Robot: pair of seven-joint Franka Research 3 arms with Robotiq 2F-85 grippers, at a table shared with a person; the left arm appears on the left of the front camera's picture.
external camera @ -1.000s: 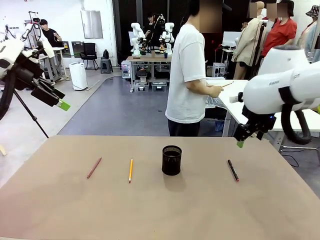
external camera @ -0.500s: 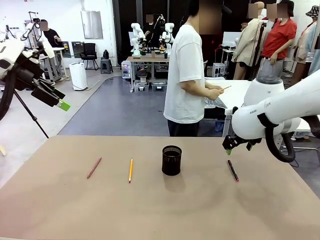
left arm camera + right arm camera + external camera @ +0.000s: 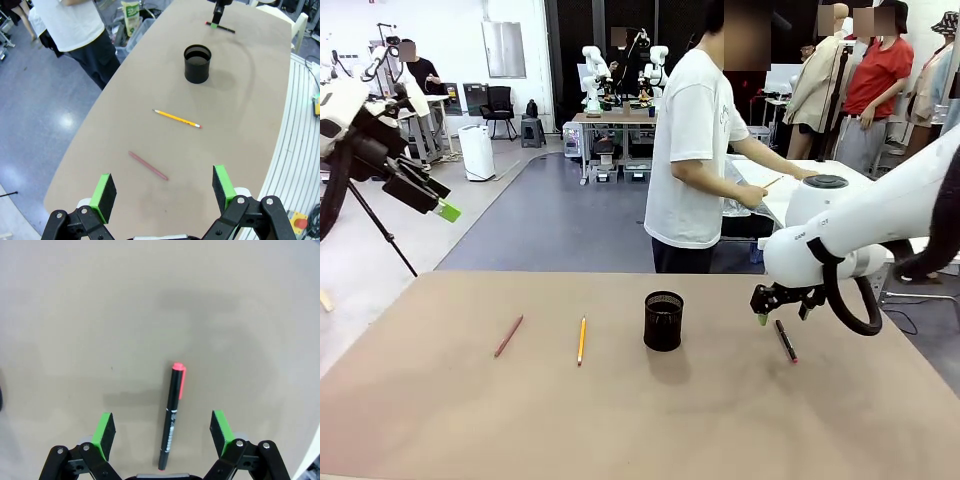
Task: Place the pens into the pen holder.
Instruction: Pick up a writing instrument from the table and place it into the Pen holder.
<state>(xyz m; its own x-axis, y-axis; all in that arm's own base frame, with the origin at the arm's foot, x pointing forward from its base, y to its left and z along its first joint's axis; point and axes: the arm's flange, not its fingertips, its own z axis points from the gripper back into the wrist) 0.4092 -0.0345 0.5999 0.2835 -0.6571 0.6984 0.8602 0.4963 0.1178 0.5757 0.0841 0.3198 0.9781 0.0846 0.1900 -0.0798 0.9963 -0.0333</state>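
While the red-capped black marker (image 3: 172,415) lies flat between your R gripper's (image 3: 162,426) spread jaws, apparently untouched, the mesh pen holder (image 3: 663,321) stands upright on the table (image 3: 720,420). A yellow pencil (image 3: 581,340) and a reddish pencil (image 3: 508,335) lie to its left. L gripper (image 3: 162,187) hangs high, jaws spread.

A person (image 3: 692,150) in a white T-shirt stands side-on just beyond the brown table (image 3: 620,420).

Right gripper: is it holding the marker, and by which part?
Nothing is held. The right gripper is open over the marker, which lies flat on the table; the green pads stand clear on either side of the barrel, not touching it.
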